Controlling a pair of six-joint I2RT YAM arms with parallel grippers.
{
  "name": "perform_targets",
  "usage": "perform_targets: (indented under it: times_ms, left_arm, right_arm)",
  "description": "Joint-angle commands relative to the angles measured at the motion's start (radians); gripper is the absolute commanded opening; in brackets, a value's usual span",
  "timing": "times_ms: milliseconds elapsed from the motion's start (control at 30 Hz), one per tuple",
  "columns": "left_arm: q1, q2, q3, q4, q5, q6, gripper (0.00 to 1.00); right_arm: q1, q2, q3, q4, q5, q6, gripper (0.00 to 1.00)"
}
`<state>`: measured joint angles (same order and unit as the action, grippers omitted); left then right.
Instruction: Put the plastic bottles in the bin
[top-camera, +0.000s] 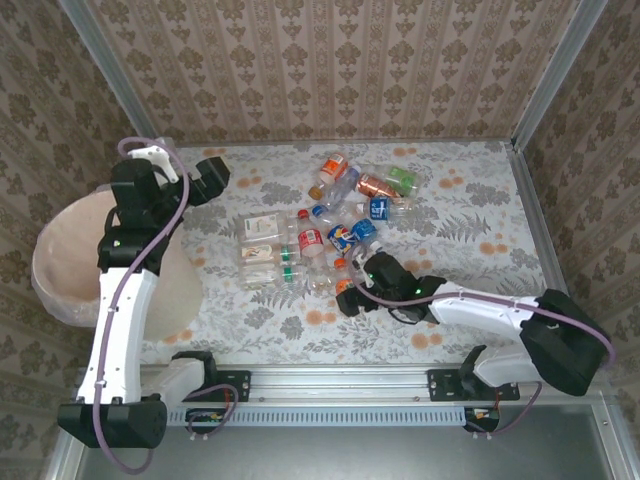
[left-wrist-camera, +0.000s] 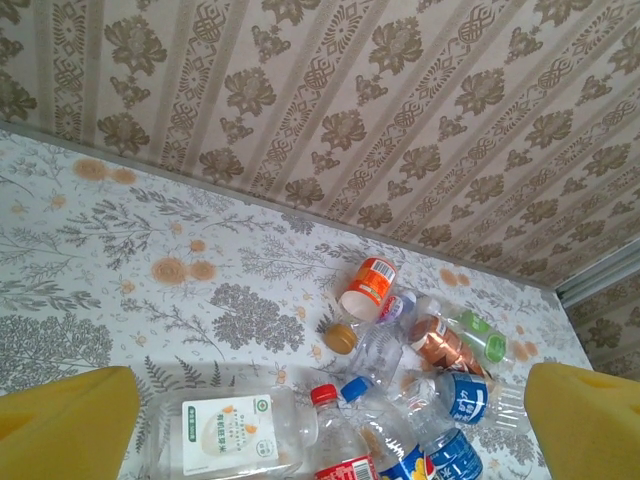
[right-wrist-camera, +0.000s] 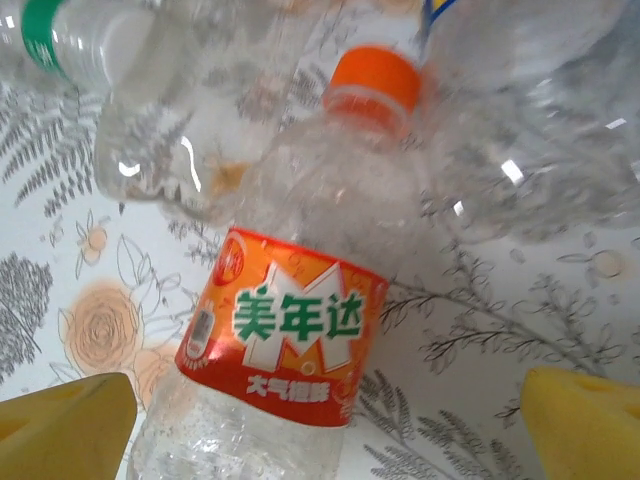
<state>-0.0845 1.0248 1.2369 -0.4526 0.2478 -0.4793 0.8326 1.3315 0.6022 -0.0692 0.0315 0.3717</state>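
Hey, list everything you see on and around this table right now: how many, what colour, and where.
plastic bottles: a dozen or more, too overlapped for an exact count; clear or tinted, with red, blue, orange, green and white labels and caps; piled mid-table
orange-labelled bottle: one; clear, orange cap; at the pile's near edge
bin: one; pale pink; at the table's left edge
table: one; white cloth with grey leaves and orange flowers
walls: beige patterned wallpaper; around the table
rail: one; silver; along the near edge
left arm: one; white and black; rising past the bin
right arm: one; white and black; stretched toward the pile
left claw: yellow-tipped; open; far left, facing the pile
right claw: yellow-tipped; open; over the orange-labelled bottle
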Motion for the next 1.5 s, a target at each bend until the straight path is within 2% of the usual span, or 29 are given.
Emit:
perform_targets:
  times_ms: [0, 233, 333, 567, 800, 967, 1100, 1267, 1467]
  left_arm:
    - [-0.014, -0.003, -0.010, 0.064, -0.025, -0.018, 1.00]
    - [-0.022, 0.015, -0.017, 0.076, -0.045, -0.032, 1.00]
    - [-0.029, 0.030, -0.012, 0.078, -0.046, -0.033, 1.00]
    - [-0.047, 0.057, 0.010, 0.068, -0.054, -0.022, 1.00]
    - [-0.058, 0.076, 0.016, 0.065, -0.056, -0.022, 1.00]
    - [-0.066, 0.092, 0.020, 0.061, -0.060, -0.021, 1.00]
    - [-0.078, 0.114, 0.030, 0.059, -0.066, -0.026, 1.00]
    - [-0.118, 0.163, 0.054, 0.037, -0.092, -0.045, 1.00]
    - [-0.187, 0.215, 0.042, 0.078, -0.104, -0.075, 1.00]
  right_arm:
    - [0.049, 0.049, 0.039, -0.054, 0.052, -0.009, 0.99]
    - [0.082, 0.116, 0.048, -0.069, 0.124, 0.026, 0.98]
    - [0.084, 0.133, 0.043, -0.076, 0.174, 0.048, 0.92]
    - [0.083, 0.124, 0.009, 0.016, 0.141, -0.017, 0.84]
    - [0.084, 0.115, 0.002, 0.031, 0.121, -0.055, 0.67]
    - [0.084, 0.066, -0.023, 0.041, 0.154, -0.061, 0.62]
    - [0.082, -0.036, -0.036, 0.052, 0.180, -0.090, 0.60]
    - [0.077, -0.107, -0.025, 0.058, 0.246, -0.124, 0.56]
    - [0.024, -0.153, -0.017, 0.195, 0.289, -0.122, 0.54]
